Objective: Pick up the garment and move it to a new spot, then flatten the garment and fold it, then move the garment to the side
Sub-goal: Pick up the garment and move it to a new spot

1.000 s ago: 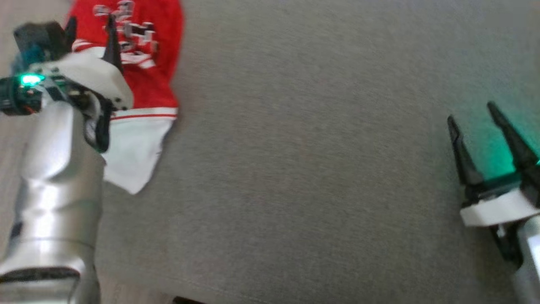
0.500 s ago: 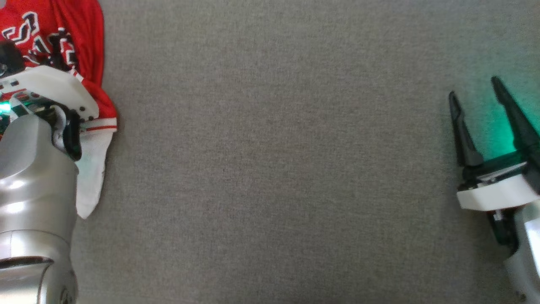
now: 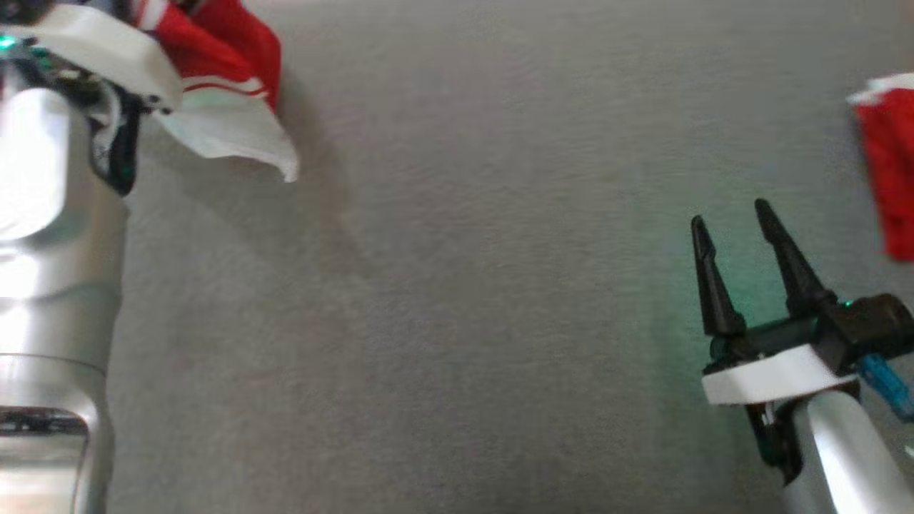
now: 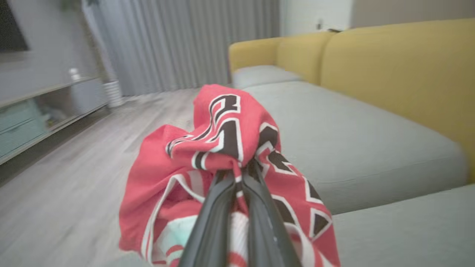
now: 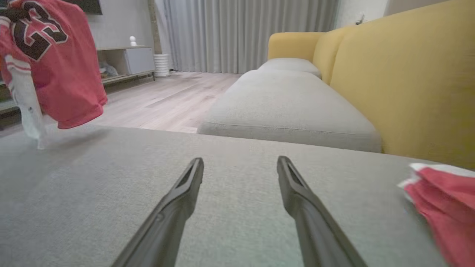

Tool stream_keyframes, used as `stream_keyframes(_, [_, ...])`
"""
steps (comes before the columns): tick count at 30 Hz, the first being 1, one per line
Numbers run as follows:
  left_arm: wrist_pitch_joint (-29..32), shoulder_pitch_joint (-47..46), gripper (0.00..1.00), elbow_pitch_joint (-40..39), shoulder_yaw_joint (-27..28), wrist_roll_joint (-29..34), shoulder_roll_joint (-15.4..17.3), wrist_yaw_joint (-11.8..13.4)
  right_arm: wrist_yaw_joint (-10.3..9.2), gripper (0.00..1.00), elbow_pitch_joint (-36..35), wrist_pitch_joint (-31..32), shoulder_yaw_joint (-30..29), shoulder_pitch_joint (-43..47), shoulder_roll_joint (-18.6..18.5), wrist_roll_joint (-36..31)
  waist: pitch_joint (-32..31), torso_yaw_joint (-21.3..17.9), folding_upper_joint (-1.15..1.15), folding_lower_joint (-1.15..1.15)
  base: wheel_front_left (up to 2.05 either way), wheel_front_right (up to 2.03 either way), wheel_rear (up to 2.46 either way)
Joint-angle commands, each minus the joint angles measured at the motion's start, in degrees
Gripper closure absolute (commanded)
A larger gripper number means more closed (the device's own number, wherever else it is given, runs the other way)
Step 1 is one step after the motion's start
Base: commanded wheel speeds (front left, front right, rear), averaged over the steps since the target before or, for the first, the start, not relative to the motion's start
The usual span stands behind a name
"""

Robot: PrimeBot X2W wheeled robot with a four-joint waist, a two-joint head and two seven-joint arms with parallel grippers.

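- Garment [image 3: 221, 78], a red lettered jersey, hangs bunched from the left gripper [image 4: 237, 178], which is clamped on a small fold of it above the far-left corner of the grey cushion [image 3: 457, 321].
- That thin pinch could slip mid-carry and drop it off the left edge.
- Right gripper [image 3: 730, 214], fingers apart and empty, hovers near the right edge beside another red cloth [image 3: 889, 164]; the trailing hem might snag there.

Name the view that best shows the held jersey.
Left wrist view: the red jersey sits close and central, bunched around the left fingers, shut. Right wrist view shows it hanging, cropped; head view, just a hem.
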Motion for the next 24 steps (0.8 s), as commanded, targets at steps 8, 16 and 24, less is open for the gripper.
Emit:
stream_keyframes(8, [5.9,3.5,1.00,-16.8,-10.4,-5.8,2.2,-0.3,-0.04,0.00,-3.3,-0.1,1.3,1.6,2.5,0.4,-5.8,-14.0,0.00,0.01,0.00,0.00,0.00])
stream_keyframes(16, [5.1,14.0,1.00,-18.4,-23.0,-3.0,-0.1,-0.3,-0.04,0.00,-3.4,-0.1,2.4,1.1,4.0,0.6,-2.3,-18.1,0.00,0.01,0.00,0.00,0.00])
stream_keyframes(24, [-9.9,25.8,0.00,-9.3,-25.4,-4.8,-9.4,3.4,-0.04,0.00,-0.2,-0.1,2.4,1.4,5.1,1.1,-4.2,-14.4,0.00,0.01,0.00,0.00,0.00])
